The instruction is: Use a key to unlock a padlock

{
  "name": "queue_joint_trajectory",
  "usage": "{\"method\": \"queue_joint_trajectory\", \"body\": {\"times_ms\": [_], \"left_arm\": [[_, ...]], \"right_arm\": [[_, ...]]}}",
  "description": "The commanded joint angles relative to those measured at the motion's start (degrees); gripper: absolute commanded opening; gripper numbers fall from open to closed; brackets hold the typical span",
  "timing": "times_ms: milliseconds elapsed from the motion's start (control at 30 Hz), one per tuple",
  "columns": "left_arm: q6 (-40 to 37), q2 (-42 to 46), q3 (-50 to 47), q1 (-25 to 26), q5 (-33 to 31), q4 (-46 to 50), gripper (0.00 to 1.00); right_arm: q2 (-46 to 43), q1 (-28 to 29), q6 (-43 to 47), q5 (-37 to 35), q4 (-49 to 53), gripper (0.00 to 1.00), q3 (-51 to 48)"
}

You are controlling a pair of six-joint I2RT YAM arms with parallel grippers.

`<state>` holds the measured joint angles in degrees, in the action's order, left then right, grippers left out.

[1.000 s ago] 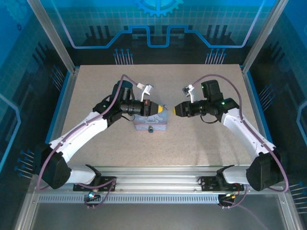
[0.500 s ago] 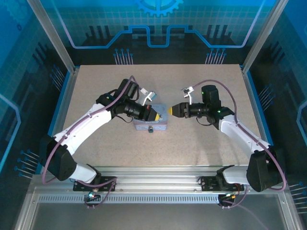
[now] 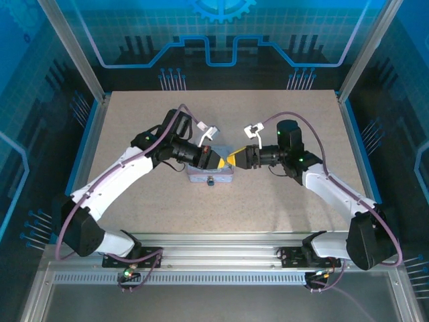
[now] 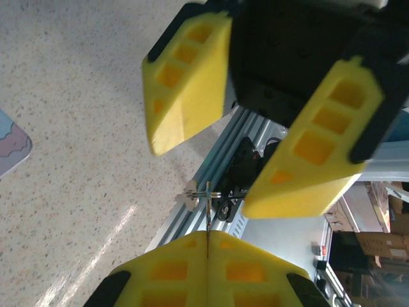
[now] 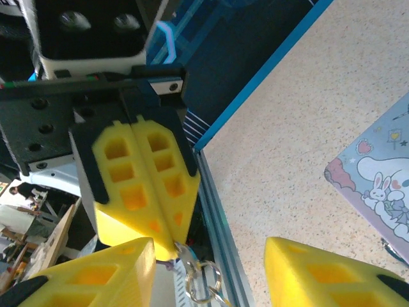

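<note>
1. Nearest the arm bases, a small dark object [image 3: 210, 180] sits at the near edge of a pale blue rabbit-print box [image 5: 377, 173]. It may be the padlock, but it is too small to tell.
2. High above the box, the left gripper [image 3: 220, 162] has its yellow fingers pressed together on the key [image 4: 208, 214], a thin metal strip seen edge-on and poking out past the fingertips.
3. A key ring [image 5: 203, 284] hangs loose from the key's outer end. Which end of the key is pinched cannot be made out.
4. The key is probably light, stiff and slick. The pads should press on its flat faces, since an edge grip would likely let it twist out. The free ring may swing and snag.
5. Facing it tip to tip, the right gripper [image 3: 232, 159] is partly spread and holds nothing. Its two fingers reach either side of the key and ring without touching them.
6. In the way: the two sets of fingers crowd each other closely, and the left fingertips cover much of the key.
7. Farther off lies bare speckled table [image 3: 281, 114].
</note>
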<state>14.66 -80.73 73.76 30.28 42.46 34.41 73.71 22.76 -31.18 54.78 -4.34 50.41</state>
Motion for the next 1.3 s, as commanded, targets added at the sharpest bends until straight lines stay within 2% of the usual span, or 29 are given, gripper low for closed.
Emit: {"method": "queue_joint_trajectory", "body": {"times_ms": [0,167,367,567,733,900,1033,1100,1167,1267], "left_arm": [[0.20,2.23,-1.15,0.47,2.26,-1.98,0.00],[0.55,2.58,-1.51,0.47,2.98,-2.42,0.00],[0.80,3.19,-1.95,0.73,3.39,-2.77,0.00],[1.42,3.65,-2.48,0.83,3.19,-3.54,0.00],[1.93,3.92,-2.52,0.83,3.08,-4.40,0.00],[1.96,3.70,-2.30,0.92,3.35,-4.47,0.00],[1.74,3.60,-2.35,1.25,3.78,-4.53,0.00],[1.60,3.62,-2.45,1.49,4.01,-4.62,0.00],[1.52,3.66,-2.40,1.62,4.11,-4.55,0.00],[1.52,3.59,-2.41,1.67,4.08,-4.53,0.00]], "right_arm": [[-0.94,1.16,1.95,2.71,0.81,0.47,-0.32],[-2.35,2.10,2.96,3.25,1.60,0.40,1.43],[-4.21,1.91,3.90,1.74,3.55,0.45,2.23],[-4.73,1.87,3.97,3.56,3.63,0.33,2.52],[-5.19,2.01,6.08,4.14,6.63,0.33,3.01],[-5.67,1.93,7.45,4.33,8.28,0.16,3.53],[-5.52,1.87,8.20,3.93,9.15,0.11,4.12],[-5.43,1.71,8.15,3.75,9.15,0.15,4.30],[-5.55,1.50,7.76,2.49,9.53,0.36,4.52],[-5.51,1.27,7.39,2.60,8.81,0.38,4.69]]}}
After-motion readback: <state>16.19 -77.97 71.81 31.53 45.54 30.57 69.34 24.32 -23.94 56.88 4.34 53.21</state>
